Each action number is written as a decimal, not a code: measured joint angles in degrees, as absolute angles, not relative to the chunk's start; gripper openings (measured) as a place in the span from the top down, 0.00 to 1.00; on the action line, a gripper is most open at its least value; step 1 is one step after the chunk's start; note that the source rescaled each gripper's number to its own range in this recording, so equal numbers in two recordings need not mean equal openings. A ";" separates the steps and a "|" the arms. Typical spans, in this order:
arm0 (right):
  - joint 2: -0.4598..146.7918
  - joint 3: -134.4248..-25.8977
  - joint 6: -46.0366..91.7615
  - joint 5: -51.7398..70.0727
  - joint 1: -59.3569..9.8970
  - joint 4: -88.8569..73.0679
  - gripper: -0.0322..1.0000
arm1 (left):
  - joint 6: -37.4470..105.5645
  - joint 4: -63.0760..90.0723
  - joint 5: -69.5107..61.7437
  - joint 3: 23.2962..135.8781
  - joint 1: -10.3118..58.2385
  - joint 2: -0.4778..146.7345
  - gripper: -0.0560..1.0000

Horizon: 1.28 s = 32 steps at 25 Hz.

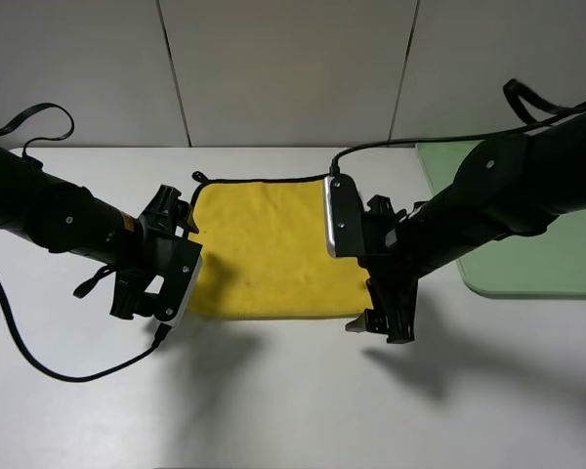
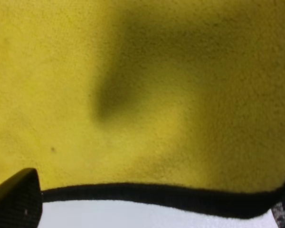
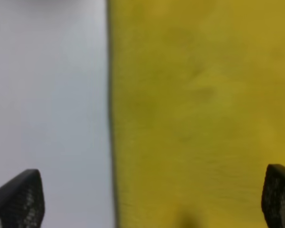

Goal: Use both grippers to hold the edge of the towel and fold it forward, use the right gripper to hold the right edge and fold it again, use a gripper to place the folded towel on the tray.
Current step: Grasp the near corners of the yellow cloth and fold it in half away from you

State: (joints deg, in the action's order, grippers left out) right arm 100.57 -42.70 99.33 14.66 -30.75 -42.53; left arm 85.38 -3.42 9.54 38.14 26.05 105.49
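A yellow towel (image 1: 273, 249) with a black hem lies flat on the white table. My left gripper (image 1: 151, 305) hangs low at the towel's front left corner. In the left wrist view it is open (image 2: 152, 209), with its fingertips (image 2: 16, 199) either side of the black hem (image 2: 147, 192). My right gripper (image 1: 383, 324) hangs low at the front right corner. It is open (image 3: 147, 204), with one fingertip (image 3: 19, 199) over the table and the other over the towel (image 3: 199, 104). Neither holds anything. The pale green tray (image 1: 547, 264) lies at the right.
The white table (image 1: 293, 410) runs wide in front of the towel. Black cables trail from both arms. A grey panelled wall stands behind the table.
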 joint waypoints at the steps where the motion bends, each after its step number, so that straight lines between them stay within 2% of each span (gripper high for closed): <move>1: 101.69 -42.70 99.33 14.03 -30.75 -42.53 0.00 | 85.38 -3.42 9.59 38.14 26.05 105.49 0.03; 14: 107.44 -42.38 99.33 0.88 -30.91 -42.57 0.00 | 85.34 -3.40 9.68 38.14 26.05 105.51 0.04; 23: 107.47 -37.34 98.60 -9.84 -30.91 -43.39 0.00 | 85.29 -3.36 9.80 38.14 26.05 105.55 0.05; 26: 107.35 -36.38 98.46 -12.50 -30.91 -43.19 0.00 | 85.29 -3.36 9.70 38.14 26.05 105.57 0.11; 32: 107.36 -36.15 98.46 -12.97 -31.09 -42.75 0.02 | 85.29 -3.30 9.13 38.08 26.05 106.16 0.35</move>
